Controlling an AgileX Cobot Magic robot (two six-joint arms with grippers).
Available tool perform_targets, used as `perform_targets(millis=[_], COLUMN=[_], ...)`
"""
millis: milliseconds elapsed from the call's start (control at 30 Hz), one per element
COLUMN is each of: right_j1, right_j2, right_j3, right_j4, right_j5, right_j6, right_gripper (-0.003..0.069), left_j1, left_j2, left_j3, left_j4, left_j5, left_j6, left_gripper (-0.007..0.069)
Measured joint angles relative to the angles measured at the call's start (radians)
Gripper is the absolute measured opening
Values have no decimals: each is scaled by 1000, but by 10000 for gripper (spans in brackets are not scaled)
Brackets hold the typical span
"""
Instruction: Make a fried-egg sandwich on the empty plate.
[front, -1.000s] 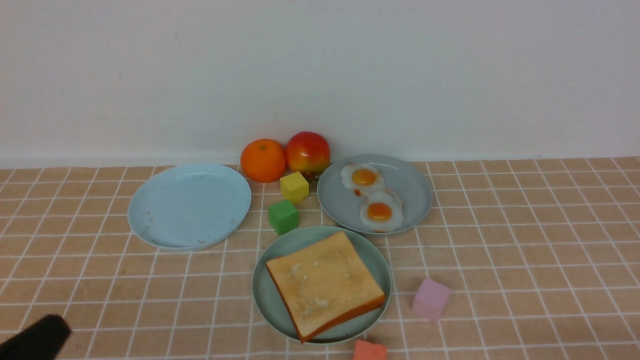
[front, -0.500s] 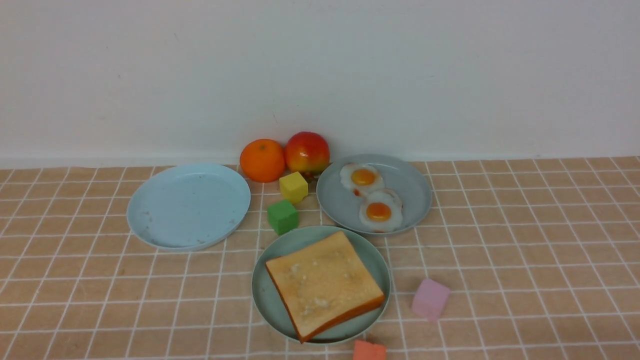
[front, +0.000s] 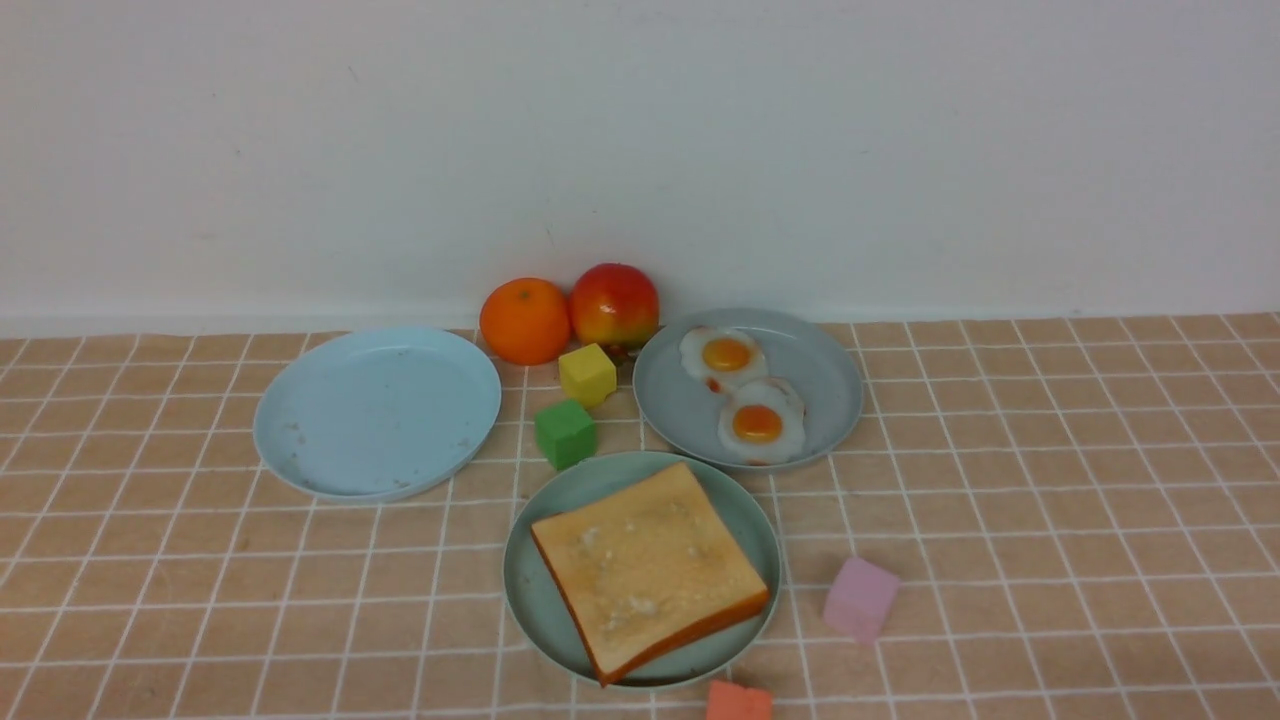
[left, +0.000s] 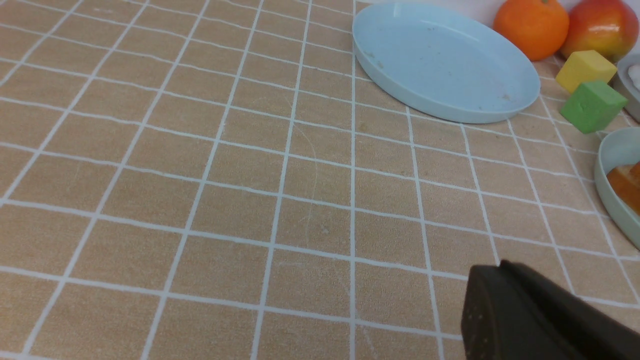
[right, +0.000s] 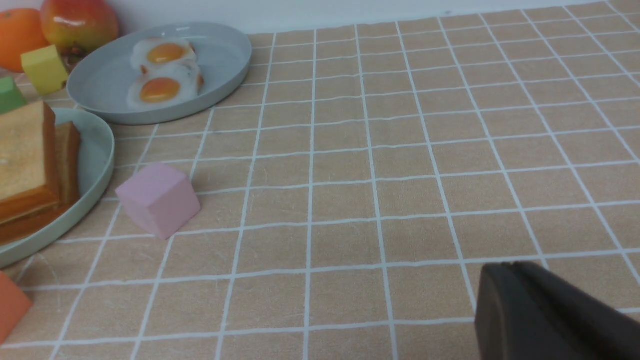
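Observation:
The mint-green plate (front: 528, 600) sits front and centre with a golden toast slice (front: 650, 570) on it. The right wrist view shows that slice (right: 25, 150) stacked on a second toast slice (right: 68, 155). Two fried eggs (front: 760, 423) lie on the grey-blue plate (front: 825, 385) just behind. Neither gripper shows in the front view. My left gripper (left: 500, 267) is shut and empty, low over bare cloth, left of the plates. Off to the right of the plates, my right gripper (right: 507, 267) hangs over the cloth with its fingers together, holding nothing.
A pale sky-blue plate (front: 378, 410) lies bare at the left. An orange (front: 525, 320) and an apple (front: 615, 305) stand by the wall. Yellow (front: 588, 374) and green (front: 566, 433) cubes sit between plates; a pink cube (front: 860, 598) and an orange-red block (front: 740, 702) lie near the front.
The black tip of my left arm, seen at the front view's lower left a second ago, has withdrawn out of that view. Nothing on the table moved.

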Motion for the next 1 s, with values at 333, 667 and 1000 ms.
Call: perform_targets(millis=[333, 667, 1000], right_j1=[0, 0, 0], right_j2=[0, 0, 0], right_j3=[0, 0, 0], right_j4=[0, 1, 1], right_j5=[0, 0, 0], right_j6=[0, 0, 0], right_gripper=[34, 47, 62], left_j1=[0, 0, 0], left_j2=[0, 0, 0], left_j3=[0, 0, 0], left_j4=[0, 0, 0], left_j5=[-3, -3, -3], left_j6=[0, 0, 0], left_gripper=[-13, -13, -6])
